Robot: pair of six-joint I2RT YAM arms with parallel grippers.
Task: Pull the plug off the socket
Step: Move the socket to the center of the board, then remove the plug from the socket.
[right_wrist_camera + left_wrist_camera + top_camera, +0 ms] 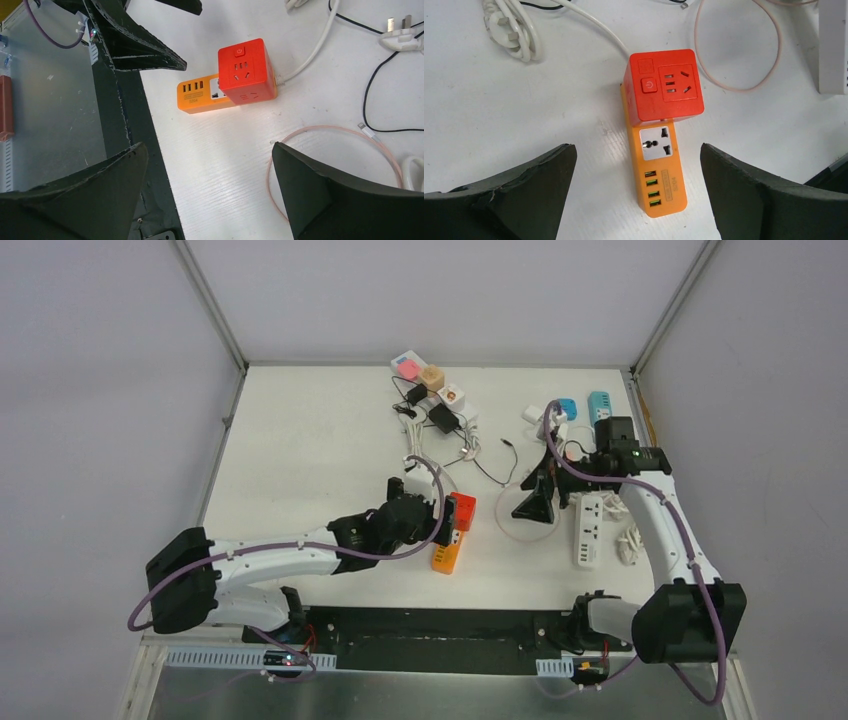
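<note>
Here, the red cube plug [664, 87]: we see it seated on the far end of the orange socket strip [659, 175], with a white cord running off behind it.
Socket strip: it lies flat on the white table [549, 100], toward the near edge.
Left gripper [636, 148]: we find it spread wide above the strip, holding nothing, its fingers clear on both sides.
Right gripper [208, 145]: likewise wide apart and empty, by a pink cable loop [345, 131], apart from the plug.
</note>
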